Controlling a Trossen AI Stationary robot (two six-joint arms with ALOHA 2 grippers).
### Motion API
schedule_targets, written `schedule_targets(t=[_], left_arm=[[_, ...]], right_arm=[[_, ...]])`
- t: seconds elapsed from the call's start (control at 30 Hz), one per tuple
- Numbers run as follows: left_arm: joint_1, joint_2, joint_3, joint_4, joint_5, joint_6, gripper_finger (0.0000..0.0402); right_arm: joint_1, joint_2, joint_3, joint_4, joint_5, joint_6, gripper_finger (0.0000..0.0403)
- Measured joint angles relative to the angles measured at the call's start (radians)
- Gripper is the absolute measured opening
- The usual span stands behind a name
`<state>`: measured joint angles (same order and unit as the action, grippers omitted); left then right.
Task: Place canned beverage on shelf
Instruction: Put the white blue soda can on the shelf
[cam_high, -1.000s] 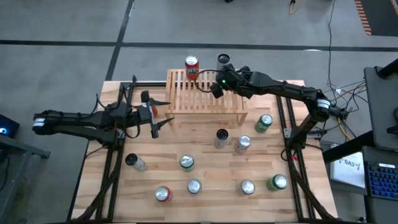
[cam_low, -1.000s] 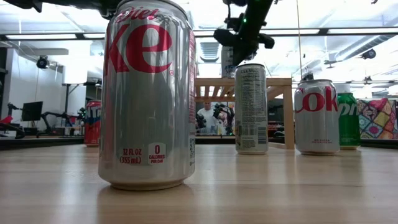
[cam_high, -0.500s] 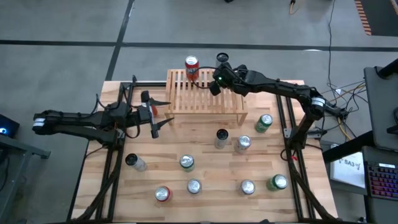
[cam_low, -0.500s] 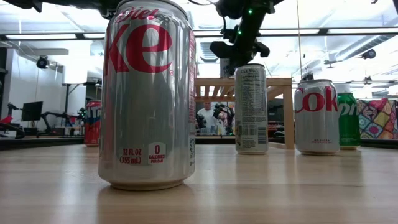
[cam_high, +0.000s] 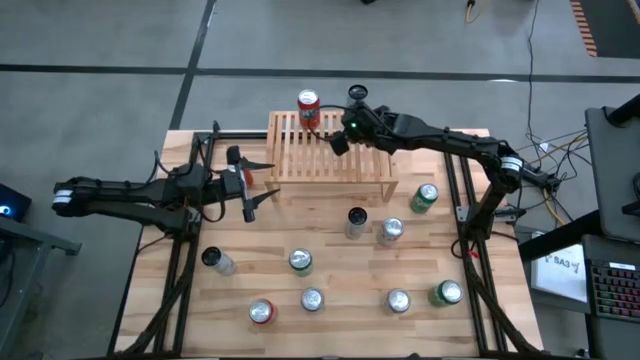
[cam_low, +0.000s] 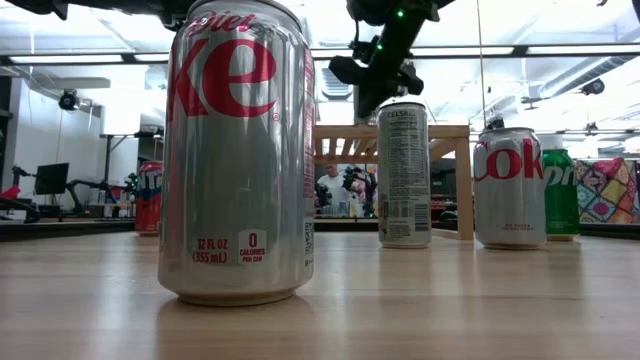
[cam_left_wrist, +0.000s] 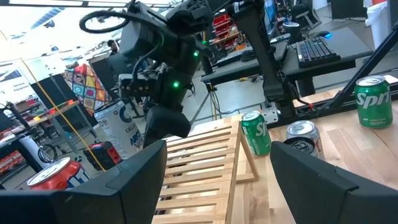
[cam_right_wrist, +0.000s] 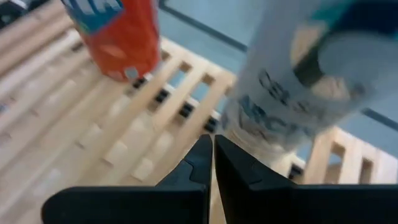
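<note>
- The right gripper (cam_high: 337, 143) has slid leftward over the shelf (cam_high: 300, 165) in the last second, fingers clenched on nothing.
- A white can (cam_right_wrist: 292, 93) and a red can (cam_high: 308, 106) stand on the far slats — apparently placed already.
- The left gripper (cam_high: 255, 180) waits beside the shelf, fingers spread, empty.
- Other cans remain on the table (cam_high: 330, 330) — likely next.

Slatted wooden shelf (cam_high: 340, 268) spreads out below and behind my right fingers (cam_right_wrist: 186, 180). Grey floor (cam_high: 100, 40) stretches beyond them.
</note>
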<state>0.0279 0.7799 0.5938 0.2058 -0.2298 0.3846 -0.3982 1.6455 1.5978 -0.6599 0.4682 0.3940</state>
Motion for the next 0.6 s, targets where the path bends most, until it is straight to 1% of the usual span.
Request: schedule_targets(t=[0.17,0.27,0.33,0.43,0.6], left_arm=[[0.0,0.0,0.0,0.0,0.0,0.0,0.0272],[0.0,0.0,0.0,0.0,0.0,0.0,0.0272],[0.0,0.0,0.0,0.0,0.0,0.0,0.0272],[0.0,0.0,0.0,0.0,0.0,0.0,0.0272],[0.0,0.0,0.0,0.0,0.0,0.0,0.0272]], right_arm=[[0.001,0.001,0.0,0.098,0.011,-0.038,0.0009],[0.001,0.001,0.0,0.131,0.07,-0.052,0.0009],[0.001,0.001,0.0,0.134,0.108,-0.053,0.0009],[0.001,0.001,0.0,0.134,0.134,-0.054,0.0009],[0.001,0.002,0.0,0.134,0.145,-0.054,0.0009]])
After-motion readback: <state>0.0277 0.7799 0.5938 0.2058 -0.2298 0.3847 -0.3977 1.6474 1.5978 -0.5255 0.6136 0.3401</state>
